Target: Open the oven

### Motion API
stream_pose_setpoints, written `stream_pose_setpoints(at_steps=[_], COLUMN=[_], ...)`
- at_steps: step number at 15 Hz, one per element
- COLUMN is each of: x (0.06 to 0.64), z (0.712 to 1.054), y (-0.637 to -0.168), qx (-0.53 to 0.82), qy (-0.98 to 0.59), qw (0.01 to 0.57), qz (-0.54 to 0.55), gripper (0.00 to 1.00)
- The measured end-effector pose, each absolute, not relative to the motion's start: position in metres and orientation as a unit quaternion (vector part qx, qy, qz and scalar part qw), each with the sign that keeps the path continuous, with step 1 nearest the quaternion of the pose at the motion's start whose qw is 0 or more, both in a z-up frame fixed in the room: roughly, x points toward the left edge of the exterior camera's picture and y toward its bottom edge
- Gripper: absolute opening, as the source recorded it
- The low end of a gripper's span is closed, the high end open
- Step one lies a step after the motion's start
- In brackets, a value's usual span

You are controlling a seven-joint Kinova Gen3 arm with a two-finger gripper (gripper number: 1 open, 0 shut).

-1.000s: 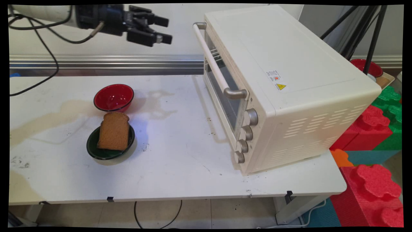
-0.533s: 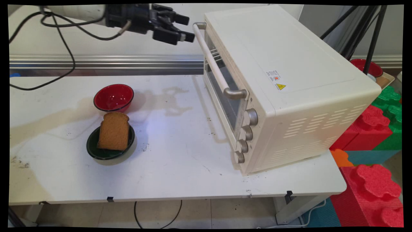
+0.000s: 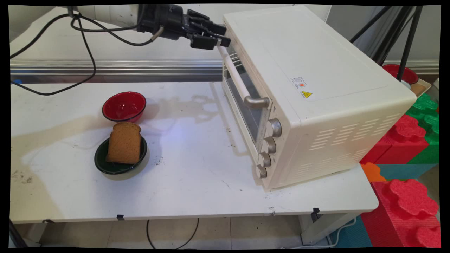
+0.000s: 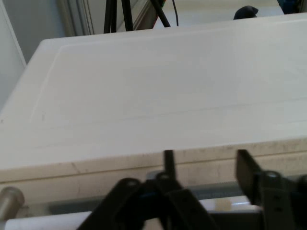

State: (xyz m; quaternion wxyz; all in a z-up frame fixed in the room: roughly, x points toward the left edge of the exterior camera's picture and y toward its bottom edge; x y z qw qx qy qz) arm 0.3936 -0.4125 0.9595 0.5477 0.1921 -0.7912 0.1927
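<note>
Fingers [image 3: 220, 33] of our gripper [image 3: 221, 35] stand apart, holding nothing, at the far end of the toaster oven's [image 3: 309, 88] door handle [image 3: 235, 72], by the desk's [image 3: 197, 189] far edge. We see a bread slice [image 3: 124, 142] in a green bowl [image 3: 119, 166], a red bowl [image 3: 124, 106] just behind.

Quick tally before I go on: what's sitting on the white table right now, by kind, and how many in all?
Toaster ovens: 1, the cream toaster oven, with the end effector at the far end of its door handle.
Bowls: 2, the red bowl and the green bowl.
Bread slices: 1, the slice of brown bread in the green bowl.
Total: 4
</note>
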Motion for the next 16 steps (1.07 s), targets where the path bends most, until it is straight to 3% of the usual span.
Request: stream_pose_setpoints(at_steps=[16], x=[0.369], z=[0.941], y=[-0.429], qx=[0.187], qy=[-0.81], qw=[0.525], qz=[0.184], gripper=[0.0])
